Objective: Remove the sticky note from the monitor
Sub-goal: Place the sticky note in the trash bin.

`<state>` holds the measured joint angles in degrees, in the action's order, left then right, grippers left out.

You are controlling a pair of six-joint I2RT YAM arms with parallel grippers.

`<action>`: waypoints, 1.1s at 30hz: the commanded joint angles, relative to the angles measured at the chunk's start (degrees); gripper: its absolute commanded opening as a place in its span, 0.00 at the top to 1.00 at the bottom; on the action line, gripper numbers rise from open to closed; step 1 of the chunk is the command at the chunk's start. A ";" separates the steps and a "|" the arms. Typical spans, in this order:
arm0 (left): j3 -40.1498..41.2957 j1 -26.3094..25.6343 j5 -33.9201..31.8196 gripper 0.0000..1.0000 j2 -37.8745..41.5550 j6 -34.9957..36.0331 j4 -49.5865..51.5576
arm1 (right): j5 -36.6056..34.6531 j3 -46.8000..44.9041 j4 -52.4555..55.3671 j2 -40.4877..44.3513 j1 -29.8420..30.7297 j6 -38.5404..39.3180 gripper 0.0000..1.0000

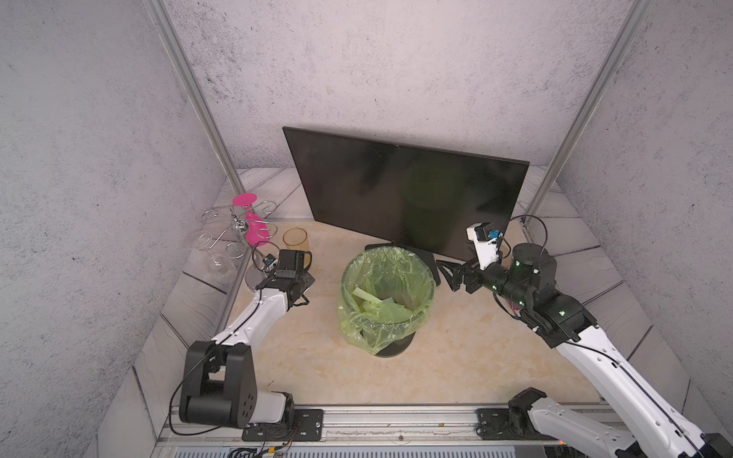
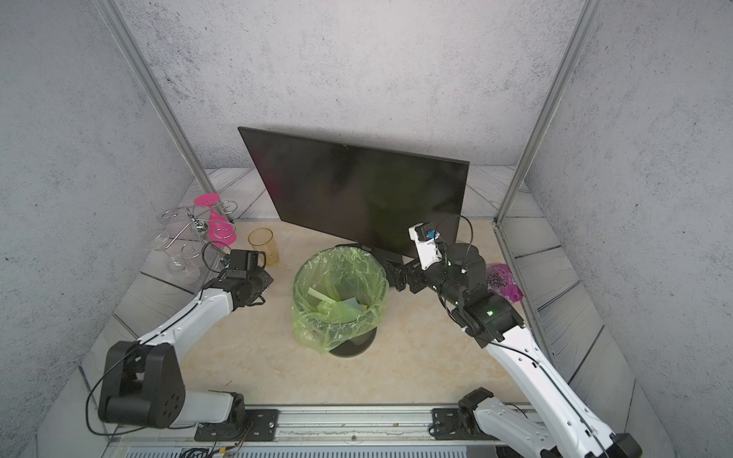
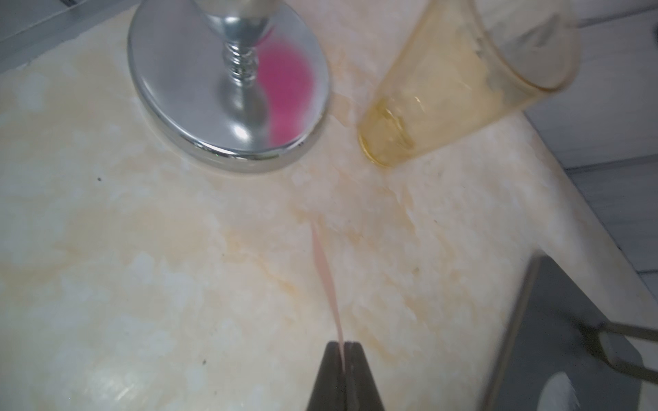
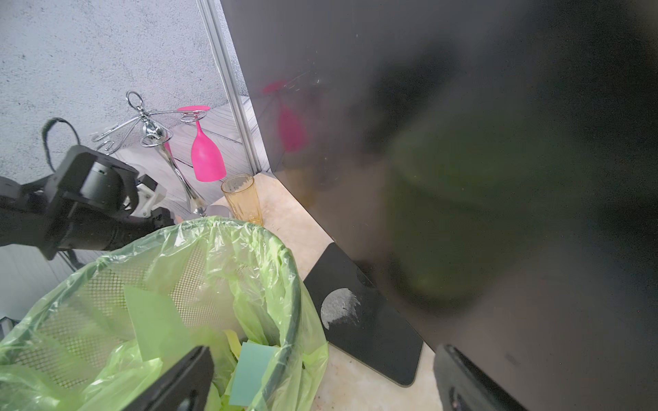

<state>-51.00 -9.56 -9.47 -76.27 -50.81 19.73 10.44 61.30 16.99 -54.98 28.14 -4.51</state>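
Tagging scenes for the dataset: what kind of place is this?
Probably a robot test cell staged as a desk corner: grey panels on aluminium posts enclose a marble-look tabletop, which carries a monitor, a bag-lined waste bin and a chrome glass rack.

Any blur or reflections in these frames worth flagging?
Left wrist view: soft throughout, amber cup and chrome base smeared, base mirrors pink; the sticky note in the left gripper shows only edge-on. Right wrist view: monitor mirrors the green bin and pink glass. Both top views: frame posts splay, wide-angle.
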 commanded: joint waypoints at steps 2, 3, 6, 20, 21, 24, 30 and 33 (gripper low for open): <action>1.13 -3.41 -1.70 1.00 11.14 3.66 9.93 | 0.56 0.18 0.40 1.25 -0.22 -0.93 0.01; 1.10 -3.81 -0.97 1.00 14.04 4.87 11.73 | 0.65 0.22 0.41 1.29 -0.19 -1.03 0.01; -0.77 -4.61 0.58 1.00 22.04 7.95 17.24 | 1.04 0.47 0.65 1.23 -0.25 -1.12 0.01; -19.32 -28.52 12.36 1.00 20.03 18.21 14.56 | -0.28 1.96 2.89 1.40 -0.29 -0.49 0.01; -20.05 -30.87 11.63 1.00 18.43 18.91 14.07 | -0.45 2.10 3.07 1.44 -0.27 -0.35 0.01; -21.92 -35.95 11.09 1.00 14.68 20.88 12.50 | -0.68 2.38 3.59 1.56 -0.21 -0.18 0.01; -25.28 -39.91 12.60 0.76 8.68 23.20 13.21 | -0.85 2.51 3.90 1.65 -0.34 0.02 0.01; -25.32 -39.92 12.57 0.64 8.87 23.80 12.36 | -1.23 2.60 4.16 1.65 -0.27 0.18 0.01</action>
<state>-74.41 -49.32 3.03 -68.25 -28.58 32.97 10.26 62.30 20.01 -54.28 28.10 -4.67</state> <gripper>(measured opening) 0.350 0.994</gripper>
